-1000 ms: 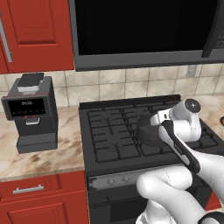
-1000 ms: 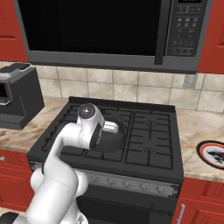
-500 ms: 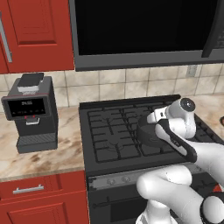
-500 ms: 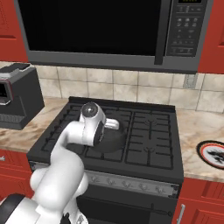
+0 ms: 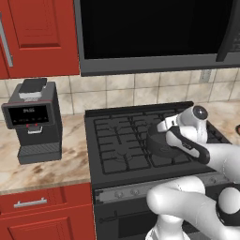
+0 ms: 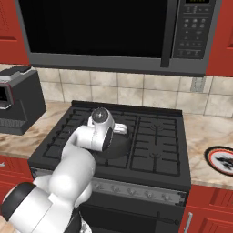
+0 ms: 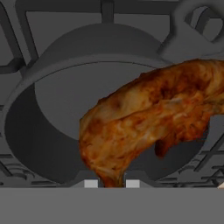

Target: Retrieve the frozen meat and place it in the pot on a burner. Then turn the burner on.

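Observation:
My gripper (image 7: 111,183) is shut on the frozen meat (image 7: 148,122), a browned red lump hanging from the finger tips. Right beneath it lies the pot (image 7: 57,100), round, shallow and dark grey, with its inside bare. In the left base view my hand (image 5: 187,129) hovers over the pot (image 5: 157,144), which stands on a burner (image 5: 140,161) at the front middle of the black stove. From the right base view the pot (image 6: 120,146) is partly hidden behind the hand (image 6: 101,125).
A row of knobs (image 6: 132,191) runs along the stove's front panel. A coffee machine (image 5: 33,119) stands on the counter to the left. A microwave (image 6: 113,32) hangs low over the stove. A round plate (image 6: 223,159) lies on the right counter.
The hand has edged slightly sideways over the pot, still holding the meat. The pot has not moved.

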Robot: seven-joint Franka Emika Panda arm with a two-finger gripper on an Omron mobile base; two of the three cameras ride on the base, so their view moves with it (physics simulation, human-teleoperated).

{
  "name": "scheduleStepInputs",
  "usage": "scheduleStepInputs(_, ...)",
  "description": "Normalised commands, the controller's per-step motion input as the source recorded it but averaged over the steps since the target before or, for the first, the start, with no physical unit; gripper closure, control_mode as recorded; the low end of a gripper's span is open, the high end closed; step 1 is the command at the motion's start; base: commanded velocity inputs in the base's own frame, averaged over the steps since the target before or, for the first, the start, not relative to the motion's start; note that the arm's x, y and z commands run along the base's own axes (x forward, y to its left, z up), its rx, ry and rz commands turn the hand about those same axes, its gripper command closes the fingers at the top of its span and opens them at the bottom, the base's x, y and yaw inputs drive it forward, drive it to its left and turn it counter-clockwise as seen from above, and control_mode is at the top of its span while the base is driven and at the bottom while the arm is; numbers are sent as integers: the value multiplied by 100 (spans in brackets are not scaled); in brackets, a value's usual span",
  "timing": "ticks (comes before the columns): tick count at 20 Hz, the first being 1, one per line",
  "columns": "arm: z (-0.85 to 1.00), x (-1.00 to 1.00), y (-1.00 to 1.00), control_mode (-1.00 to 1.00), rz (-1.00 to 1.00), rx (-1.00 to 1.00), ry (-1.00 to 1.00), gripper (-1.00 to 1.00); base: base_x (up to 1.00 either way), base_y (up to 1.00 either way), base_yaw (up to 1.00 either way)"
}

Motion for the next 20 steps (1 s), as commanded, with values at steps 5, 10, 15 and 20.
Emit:
scheduleStepInputs(5,-19,7,0,-100,3,0,0,100,0,0,0)
scheduleStepInputs(10,-3,6,0,-100,2,0,0,100,0,0,0)
scheduleStepInputs(15,-23,8,0,-100,1,-3,0,100,0,0,0)
scheduleStepInputs(20,-20,6,0,-100,1,-3,0,100,0,0,0)
